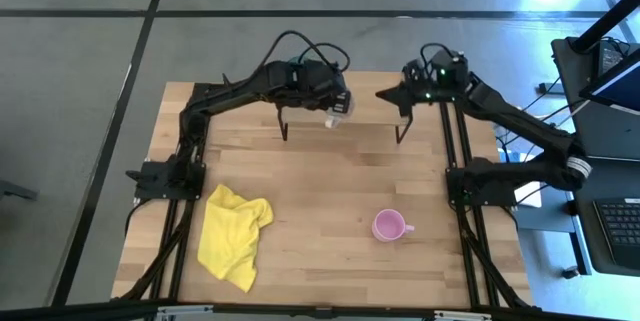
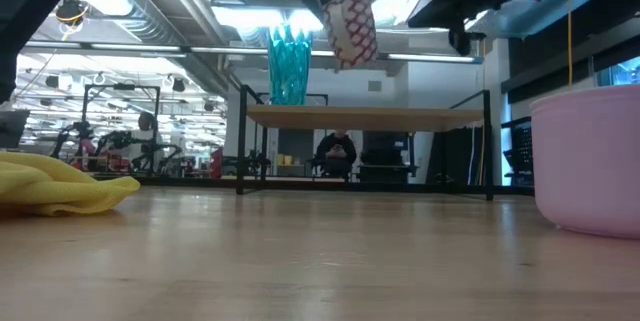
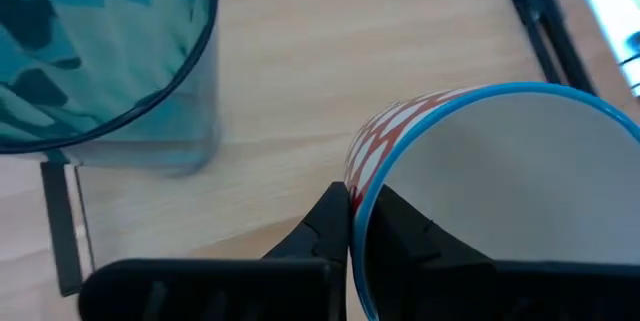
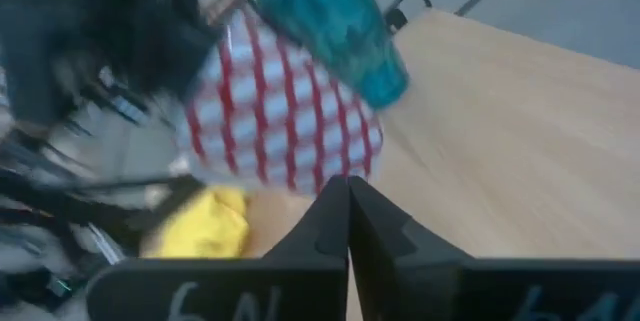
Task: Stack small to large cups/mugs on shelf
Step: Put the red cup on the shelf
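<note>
A teal tumbler [image 2: 290,66] stands upright on the light-wood shelf [image 2: 400,117] at the table's far side; it also shows in the left wrist view [image 3: 100,51]. My left gripper [image 1: 338,111] is shut on a small cup [image 2: 350,31], red-and-white patterned outside, cream-white inside, with a blue rim, above the shelf beside the tumbler. My right gripper [image 1: 383,93] is shut and empty over the shelf's right part, pointing toward the cup [image 4: 280,111]. A pink mug [image 1: 390,226] stands on the tabletop near the front right. My left gripper pinches the small cup's wall at its blue rim [image 3: 358,186], one finger [image 3: 400,231] inside the cup and one [image 3: 322,226] outside. The cup is lifted clear above the shelf, tilted, right of the tumbler.
A crumpled yellow cloth [image 1: 235,233] lies on the tabletop at the front left. The shelf's thin black legs [image 1: 283,126] stand on the table's far part. A person [image 2: 337,153] sits in the room beyond the table.
</note>
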Motion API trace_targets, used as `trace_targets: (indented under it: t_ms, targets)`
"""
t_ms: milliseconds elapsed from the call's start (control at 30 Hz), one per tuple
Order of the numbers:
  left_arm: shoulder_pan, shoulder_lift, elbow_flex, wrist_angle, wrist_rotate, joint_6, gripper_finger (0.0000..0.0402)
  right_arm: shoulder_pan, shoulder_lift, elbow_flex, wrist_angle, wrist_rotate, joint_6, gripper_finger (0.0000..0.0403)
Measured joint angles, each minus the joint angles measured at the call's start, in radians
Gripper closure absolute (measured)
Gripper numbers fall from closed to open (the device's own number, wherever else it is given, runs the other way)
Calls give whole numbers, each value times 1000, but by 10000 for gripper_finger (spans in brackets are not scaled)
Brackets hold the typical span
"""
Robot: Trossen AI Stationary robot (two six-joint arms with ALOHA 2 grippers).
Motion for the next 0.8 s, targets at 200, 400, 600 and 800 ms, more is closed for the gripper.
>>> trace_targets:
  t_ms: [200, 400, 600, 800]
  targets:
    - [29, 0, 1, 21, 12, -1, 388, -102, 126, 0, 157, -118, 162, 401]
    - [64, 0, 1, 27, 22, 7, 388, -146, 258, 0, 255, -160, 220, 402]
    - [80, 15, 0, 32, 53, 16, 388, -166, 342, 98, 381, -219, 290, 402]
    - [98, 14, 1, 34, 50, 16, 388, -166, 437, 259, 290, -213, 238, 402]
